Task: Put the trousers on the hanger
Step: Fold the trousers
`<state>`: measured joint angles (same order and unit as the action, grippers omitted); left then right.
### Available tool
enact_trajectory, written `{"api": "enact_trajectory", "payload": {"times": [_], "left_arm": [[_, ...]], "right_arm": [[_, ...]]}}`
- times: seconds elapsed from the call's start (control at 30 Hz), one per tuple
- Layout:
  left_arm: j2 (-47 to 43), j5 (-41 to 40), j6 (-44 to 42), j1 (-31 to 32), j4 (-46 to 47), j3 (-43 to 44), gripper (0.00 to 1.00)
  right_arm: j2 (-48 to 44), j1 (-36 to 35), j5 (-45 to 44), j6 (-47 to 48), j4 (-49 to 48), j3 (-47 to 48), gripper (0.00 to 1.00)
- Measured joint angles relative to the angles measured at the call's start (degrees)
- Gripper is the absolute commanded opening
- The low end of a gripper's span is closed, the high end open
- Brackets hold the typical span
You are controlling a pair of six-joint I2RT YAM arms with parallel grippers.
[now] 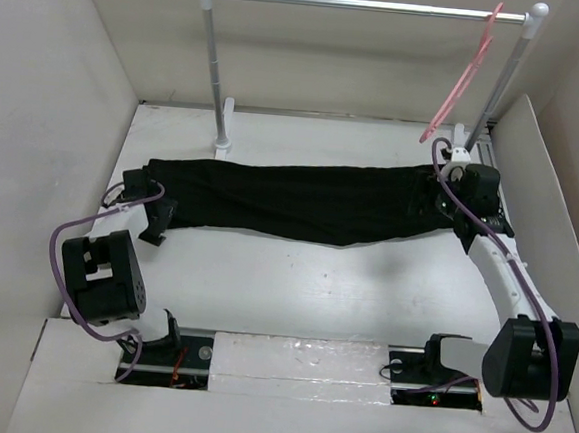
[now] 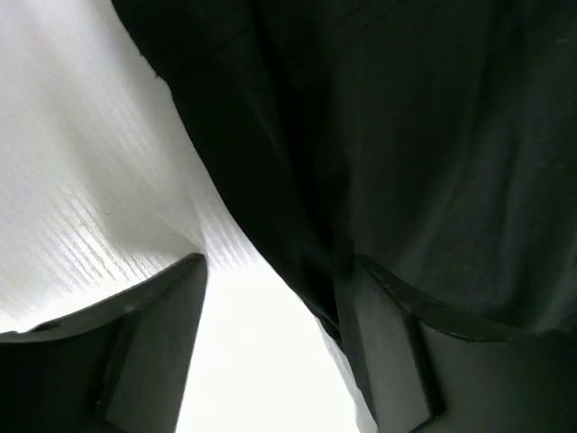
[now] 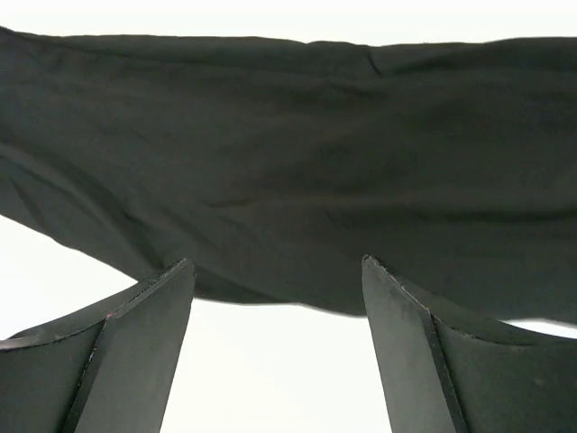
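No txt, labels, brands or nos. legible in any of the 3 views
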<state>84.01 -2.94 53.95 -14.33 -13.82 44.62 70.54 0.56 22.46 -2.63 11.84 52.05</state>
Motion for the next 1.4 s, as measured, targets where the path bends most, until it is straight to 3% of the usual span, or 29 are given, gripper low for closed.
{"api": "enact_trajectory", "payload": {"times": [0.07, 0.1, 0.13, 0.17, 0.2, 0.33, 0.5, 0.73, 0.83, 0.87, 0.93, 0.97, 1.0, 1.03, 1.17, 1.4], "left_arm": [[0.9, 0.2, 0.7, 0.0, 0.9, -0.8, 0.51], [1.1, 0.3, 1.2, 0.0, 1.5, -0.7, 0.41], [1.4, 0.2, 1.4, 0.0, 2.3, -0.8, 0.30], [2.2, 0.1, 1.6, 0.0, 3.0, -0.8, 0.08], [3.1, -0.1, 1.8, 0.0, 3.5, -0.7, 0.00], [5.9, -1.3, 0.7, 0.0, 3.6, 1.8, 0.00], [7.1, -4.7, -2.4, 0.0, 3.1, 3.6, 0.00], [7.2, -8.1, -6.2, 0.0, 1.3, 5.0, 0.00], [7.8, -9.0, -7.5, 0.0, 0.9, 6.0, 0.00], [7.9, -9.1, -7.7, 0.0, 0.8, 6.1, 0.00], [8.4, -9.8, -8.8, 0.0, 0.4, 6.7, 0.00], [8.6, -10.2, -9.2, 0.0, 0.1, 7.0, 0.00], [8.7, -10.5, -9.6, 0.0, -0.1, 7.3, 0.00], [8.8, -10.8, -10.1, 0.0, -0.2, 7.6, 0.00], [8.8, -12.2, -11.8, 0.0, -0.9, 7.9, 0.00], [8.4, -16.7, -14.2, 0.0, -4.4, 7.3, 0.00]], "right_arm": [[-1.6, 1.1, 0.0, 0.5, 0.8, -1.4, 0.80], [-2.0, 1.9, 0.0, 0.6, 1.3, -1.9, 0.82], [-2.3, 3.0, 0.0, 0.7, 1.5, -2.5, 0.83], [-2.3, 4.3, 0.1, 0.9, 1.6, -3.1, 0.85], [-2.3, 5.7, 0.1, 0.9, 1.7, -3.7, 0.87], [-0.1, 13.6, 1.1, 0.4, 0.9, -7.4, 0.93], [10.5, 23.9, 3.6, -2.8, -4.1, -10.5, 0.98], [22.6, 26.1, 6.6, -9.4, -17.6, -8.7, 0.98], [26.2, 25.9, 7.6, -12.2, -23.6, -7.8, 0.87], [27.1, 25.7, 7.6, -12.8, -25.3, -7.8, 0.58], [28.2, 25.5, 6.9, -14.2, -27.1, -7.7, 0.32], [28.8, 25.3, 6.6, -14.5, -27.0, -8.1, 0.10], [29.3, 25.4, 6.5, -15.5, -26.8, -8.3, 0.04], [29.4, 25.2, 6.5, -15.9, -26.3, -8.7, 0.00], [25.5, 24.8, 4.2, -15.4, -22.2, -10.1, 0.00], [5.4, 29.7, 1.6, -9.8, -7.5, -18.0, 0.00]]}}
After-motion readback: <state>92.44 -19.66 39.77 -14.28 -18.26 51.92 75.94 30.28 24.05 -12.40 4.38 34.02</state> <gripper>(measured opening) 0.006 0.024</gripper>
